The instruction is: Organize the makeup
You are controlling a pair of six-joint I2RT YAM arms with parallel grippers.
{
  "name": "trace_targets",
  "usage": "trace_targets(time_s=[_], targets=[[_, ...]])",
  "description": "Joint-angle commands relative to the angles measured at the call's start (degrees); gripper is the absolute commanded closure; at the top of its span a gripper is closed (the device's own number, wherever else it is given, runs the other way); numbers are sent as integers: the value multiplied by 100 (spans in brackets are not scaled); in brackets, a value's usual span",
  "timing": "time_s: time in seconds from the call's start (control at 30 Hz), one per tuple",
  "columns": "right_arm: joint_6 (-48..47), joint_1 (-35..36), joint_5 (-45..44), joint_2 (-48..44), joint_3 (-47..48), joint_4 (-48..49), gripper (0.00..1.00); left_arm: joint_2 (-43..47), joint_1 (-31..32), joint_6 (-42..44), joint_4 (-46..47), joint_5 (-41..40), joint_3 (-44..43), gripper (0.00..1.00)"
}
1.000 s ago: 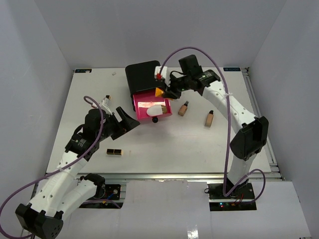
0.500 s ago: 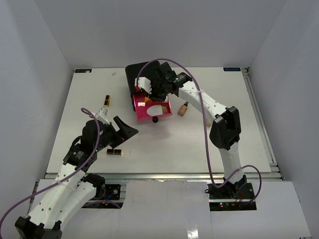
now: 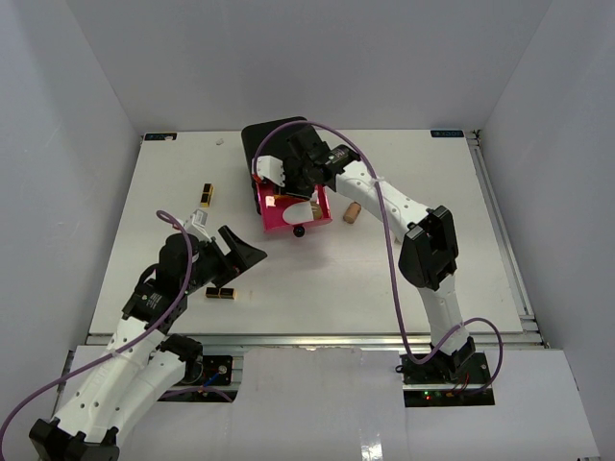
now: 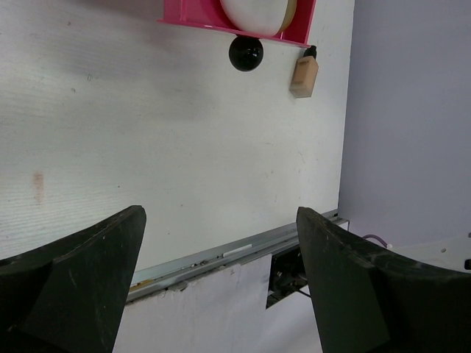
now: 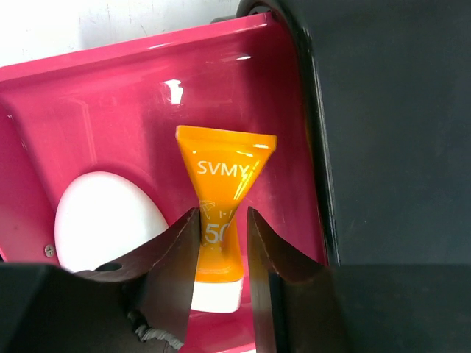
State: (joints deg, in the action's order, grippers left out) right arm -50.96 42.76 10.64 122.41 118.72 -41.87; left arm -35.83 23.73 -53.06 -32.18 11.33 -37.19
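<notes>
- A black-and-gold lipstick case [image 3: 220,293] lay on the table [image 3: 317,288] nearest my bases.
- My left gripper [image 3: 242,248] hung just beyond it, fingers spread wide with nothing between them.
- A second lipstick case [image 3: 207,195] lay farther out on the left, well apart from the first.
- The pink drawer [image 3: 279,223] stood pulled out of the black box [image 3: 269,144], its black knob [image 4: 245,53] facing me.
- A tan bottle [image 3: 352,212] lay near the drawer's right side.
- A white-brown egg shape [image 5: 110,217] sat inside the drawer.
- My right gripper [image 5: 221,228] was opening around the orange tube [image 5: 224,173], over the drawer beside the egg, with the tube's flat end pointing away from my wrist.
- I could not tell whether the tube touched the drawer floor.
</notes>
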Motion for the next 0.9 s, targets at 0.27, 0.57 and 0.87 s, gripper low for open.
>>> trace_targets(time_s=[0.27,0.57,0.87], targets=[[425,39,386,-612,108,130,55,-15,-26,-12,98,39,-43,6],[771,30,1020,-1292,-341,-66,54,-313,-26,332,63,-17,-334,6],[-256,-250,2989,-2313,-1303,-748,57,-1244,-26,1097,31,-174,-1264,6]])
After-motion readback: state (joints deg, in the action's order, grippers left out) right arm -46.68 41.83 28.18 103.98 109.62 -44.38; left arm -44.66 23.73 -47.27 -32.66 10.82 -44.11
